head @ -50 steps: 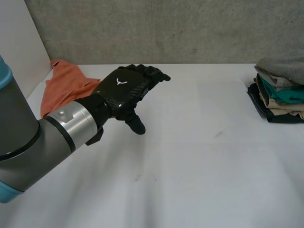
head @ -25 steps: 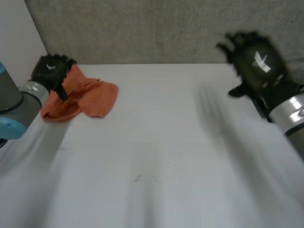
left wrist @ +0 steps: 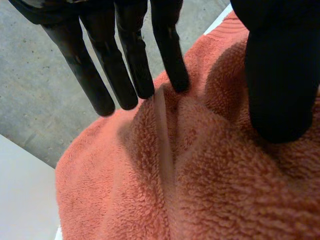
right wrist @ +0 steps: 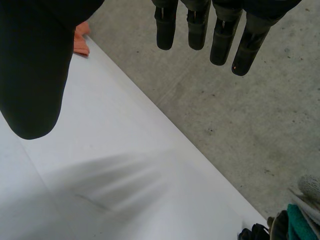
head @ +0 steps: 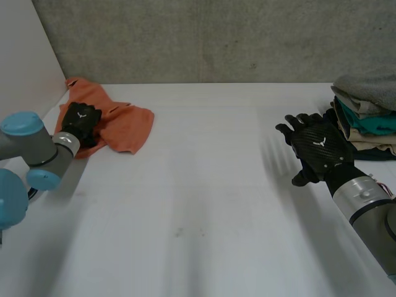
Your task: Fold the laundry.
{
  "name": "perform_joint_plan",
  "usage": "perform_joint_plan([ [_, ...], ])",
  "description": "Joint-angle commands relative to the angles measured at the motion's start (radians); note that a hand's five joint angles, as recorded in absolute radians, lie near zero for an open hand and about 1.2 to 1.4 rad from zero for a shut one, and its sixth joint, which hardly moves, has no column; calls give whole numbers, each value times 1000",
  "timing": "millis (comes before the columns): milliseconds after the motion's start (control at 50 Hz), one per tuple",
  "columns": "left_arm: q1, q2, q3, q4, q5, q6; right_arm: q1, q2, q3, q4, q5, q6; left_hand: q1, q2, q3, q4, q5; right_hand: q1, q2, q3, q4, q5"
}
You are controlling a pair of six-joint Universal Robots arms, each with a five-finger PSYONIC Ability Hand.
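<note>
The right hand point(head: 318, 148) is over the white table point(head: 204, 204), fingers straight and spread, holding nothing. A stack of folded clothes point(head: 365, 117) lies just beside its fingertips. The left hand point(head: 80, 120) lies on the crumpled orange towel point(head: 127, 127) with straight fingers and the thumb apart.

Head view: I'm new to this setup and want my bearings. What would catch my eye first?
The crumpled orange towel at the far left corner of the white table stands out, with the left hand laid on it, fingers straight. On the opposite side, a stack of folded clothes sits at the table's right edge, and the right hand is held open beside it.
</note>
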Motion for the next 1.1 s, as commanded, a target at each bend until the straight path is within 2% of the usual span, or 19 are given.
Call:
perform_joint_plan([
  [20, -7, -15, 18, 9, 24, 0, 0, 7, 0, 1, 1, -2, 614, 648, 652, 663, 814, -33, -47, -42, -64, -58],
  [300, -13, -3, -6, 18, 44, -2, -1, 24, 0, 15, 1, -4, 614, 648, 652, 663, 814, -33, -47, -42, -64, -58],
  [380, -56, 89, -104, 20, 42, -9, -1, 24, 0, 15, 1, -4, 614, 648, 652, 663, 814, -33, -47, -42, -64, -58],
  [440, -94, 228, -236, 53, 47, -29, 0, 24, 0, 15, 1, -4, 614, 648, 652, 663, 814, -33, -47, -42, -64, -58],
  [520, -157, 411, -417, 141, 51, -147, 0, 24, 2, 15, 1, -4, 614, 648, 652, 663, 814, -33, -47, -42, -64, -58],
  [540, -195, 492, -481, 167, 53, -223, 0, 24, 2, 15, 1, -4, 614, 648, 652, 663, 814, -33, -47, -42, -64, -58],
  [620, -283, 645, -624, 208, 64, -403, -1, 23, 2, 21, 1, -4, 614, 648, 652, 663, 814, -33, -47, -42, -64, -58],
  [700, -331, 695, -690, 236, 94, -481, -3, 23, 2, 24, 0, -5, 614, 648, 652, 663, 814, -33, -47, -42, -64, -58],
  [740, -346, 693, -701, 241, 93, -479, -4, 23, 0, 24, -2, -5, 614, 648, 652, 663, 814, -33, -47, -42, -64, -58],
  [800, -360, 670, -684, 251, 79, -440, -10, 23, 2, 27, -2, -7, 614, 648, 652, 663, 814, -33, -47, -42, -64, -58],
  [840, -358, 625, -654, 258, 67, -396, -12, 21, 2, 33, -2, -8, 13, 47, 51, 62, 212, -33, -47, -42, -64, -58],
  [860, -355, 568, -612, 250, 52, -335, -12, 21, 2, 36, -2, -10, -232, -197, -193, -183, -32, -33, -47, -42, -64, -58],
  [920, -334, 502, -568, 236, 33, -217, -12, 21, 2, 46, -3, -10, -272, -238, -234, -223, -72, -33, -47, -42, -64, -58],
  [1000, -212, 440, -542, 141, 39, 41, -12, 21, 2, 46, -5, -10, -316, -282, -278, -267, -117, -33, -47, -42, -64, -58],
  [1100, -147, 370, -508, 57, 44, 199, -10, 21, 0, 46, -5, -10, -296, -261, -258, -247, -96, -33, -47, -42, -64, -58],
])
